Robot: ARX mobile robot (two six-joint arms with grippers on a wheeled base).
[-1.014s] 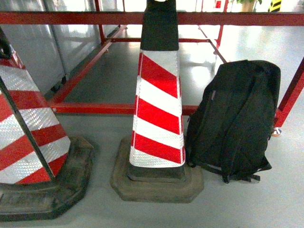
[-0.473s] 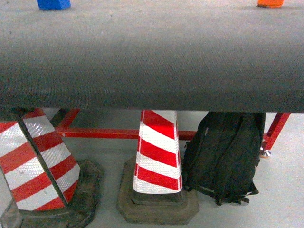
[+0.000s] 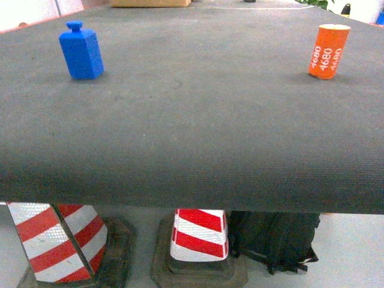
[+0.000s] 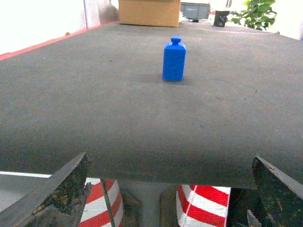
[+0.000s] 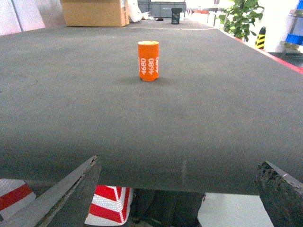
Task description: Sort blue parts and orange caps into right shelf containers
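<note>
Item one: blue part (image 3: 81, 51), standing upright on the far left of the dark worktop (image 3: 192, 138), knob uppermost; I am reading that upright, isolated stance as a deliberate staging for a clean side grasp. Item two: orange cylinder (image 3: 328, 51), also upright, "4680" facing me, sitting far right and well apart from the blue part, so each arm is getting its own target without crossing. Item three: my left hand (image 4: 173, 189), fingers spread wide, hanging just below the near worktop edge and lining up roughly with the blue part ahead. Item four: my right hand (image 5: 182, 189), likewise spread and pinching nothing, sitting low at the near edge and pointing towards the orange cylinder. Neither hand is touching anything. Item five: shelf containers, just showing at the far right edge of view; I am judging the sorting as not yet begun. Sundries: cardboard box (image 4: 149, 12) at the far end of the worktop; striped traffic cones (image 3: 198, 237) and a black backpack (image 3: 273, 240) on the floor beneath; a potted plant (image 5: 241, 19) beyond the right edge.
</note>
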